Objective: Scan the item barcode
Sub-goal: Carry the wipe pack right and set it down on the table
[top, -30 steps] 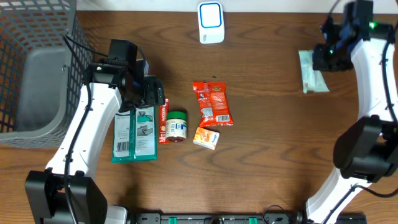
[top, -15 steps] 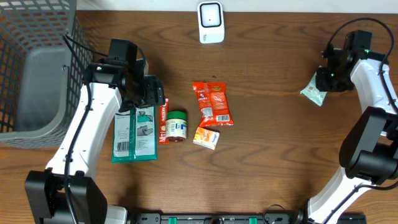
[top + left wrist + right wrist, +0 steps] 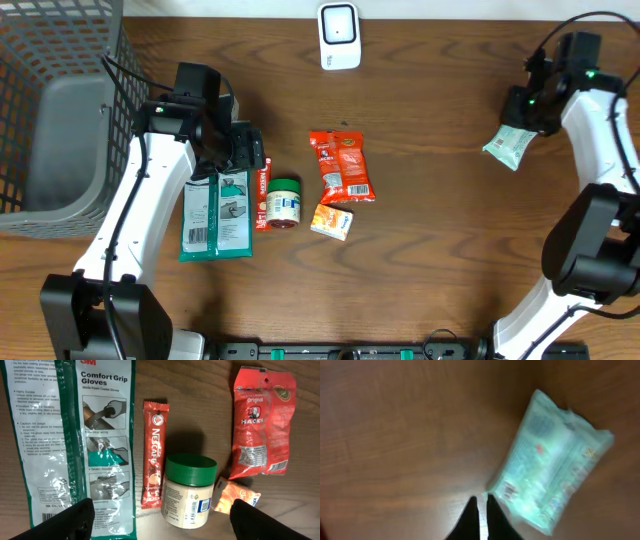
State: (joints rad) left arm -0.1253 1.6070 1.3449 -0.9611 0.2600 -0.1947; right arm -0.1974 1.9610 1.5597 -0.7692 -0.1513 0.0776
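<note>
Right jaws pinched shut, empty, tips just beside edge of pale green soft pack (image 3: 550, 475). Pack lies flat on counter (image 3: 430, 250), right side, well apart from white scanner (image 3: 339, 36). Left jaws wide, holding nothing, hovering over gloves pack (image 3: 75, 435), Nescafe stick (image 3: 155, 455), green-lid jar (image 3: 187, 492).

White moulded links on left arm (image 3: 130, 210) and right arm (image 3: 602, 112), black joint housings (image 3: 195, 85), thin black cables (image 3: 113, 68) (looping loose), green indicator lights (image 3: 593, 72), black-fingered right gripper (image 3: 480, 501)
</note>
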